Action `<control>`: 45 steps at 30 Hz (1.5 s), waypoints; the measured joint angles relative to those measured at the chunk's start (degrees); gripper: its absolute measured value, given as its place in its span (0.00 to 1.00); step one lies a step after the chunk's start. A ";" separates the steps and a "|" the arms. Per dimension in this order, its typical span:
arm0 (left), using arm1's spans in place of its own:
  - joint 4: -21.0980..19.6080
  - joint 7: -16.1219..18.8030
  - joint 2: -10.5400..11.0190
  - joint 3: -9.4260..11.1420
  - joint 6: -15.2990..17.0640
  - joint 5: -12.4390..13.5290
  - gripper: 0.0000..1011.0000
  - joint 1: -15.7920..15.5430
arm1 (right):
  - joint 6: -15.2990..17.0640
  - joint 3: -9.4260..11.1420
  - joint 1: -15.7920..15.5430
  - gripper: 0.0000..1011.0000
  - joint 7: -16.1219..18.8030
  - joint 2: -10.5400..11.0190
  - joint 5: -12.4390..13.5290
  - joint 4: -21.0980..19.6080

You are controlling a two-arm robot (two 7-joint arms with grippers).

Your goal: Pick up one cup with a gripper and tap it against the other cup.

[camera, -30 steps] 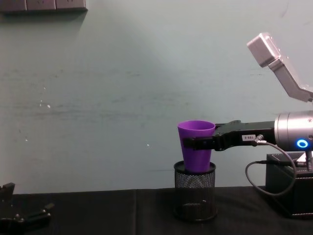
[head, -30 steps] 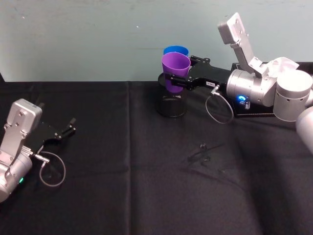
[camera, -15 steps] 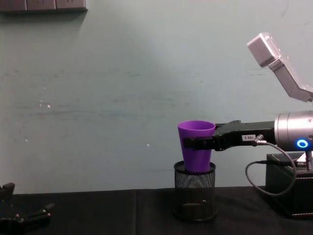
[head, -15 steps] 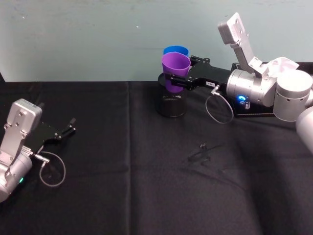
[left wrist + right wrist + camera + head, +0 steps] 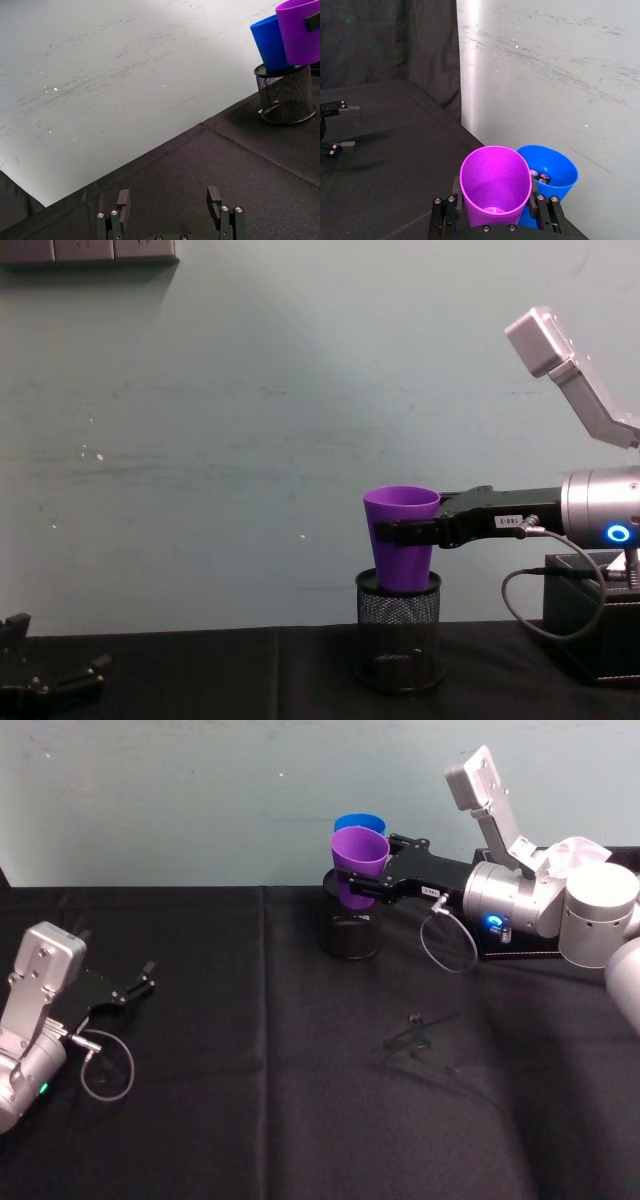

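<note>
A: Purple cup (image 5: 358, 852), where is it?

B: Upper middle of the head view, upright, mouth up, its base at the rim of the mesh holder (image 5: 399, 642). The right gripper (image 5: 362, 878) reaches in from the right of the frame, fingers clamped on the cup's sides.

A: And the blue cup (image 5: 554, 172)?

B: Directly behind the purple one, on the wall side, standing on the holder. In the right wrist view the rims sit side by side. Touching or just apart, I can't tell.

A: So the tap?

B: My guess is a small nudge toward the wall, keeping the cup upright. Too much push could rock the holder.

A: Left gripper (image 5: 167, 200)?

B: Parked at the head view's lower left, fingers spread wide, empty, well apart from both cups.
</note>
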 joint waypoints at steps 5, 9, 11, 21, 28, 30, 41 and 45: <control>0.00 0.00 0.00 0.00 0.00 0.00 0.99 0.00 | 0.00 0.00 0.00 0.72 0.00 0.00 0.00 0.00; 0.00 0.00 0.00 0.00 0.00 0.00 0.99 0.00 | 0.00 0.00 0.00 0.72 0.00 0.00 0.00 0.00; 0.00 0.00 0.00 0.00 0.00 0.00 0.99 0.00 | 0.00 0.00 0.00 0.72 0.00 0.00 0.00 0.00; 0.00 0.00 0.00 0.00 0.00 0.00 0.99 0.00 | 0.00 0.00 0.00 0.72 0.00 0.00 0.00 0.00; 0.00 0.00 0.00 0.00 0.00 0.00 0.99 0.00 | 0.00 0.00 0.00 0.72 0.00 0.00 0.00 0.00; 0.00 0.00 0.00 0.00 0.00 0.00 0.99 0.00 | 0.00 0.00 0.00 0.72 0.01 0.00 0.00 0.00; 0.00 0.00 0.00 0.00 0.00 0.00 0.99 0.00 | 0.00 0.00 0.00 0.72 0.00 0.00 0.00 0.00; 0.00 0.00 0.00 0.00 0.00 0.00 0.99 0.00 | 0.01 0.01 -0.01 0.72 0.00 0.00 0.00 0.00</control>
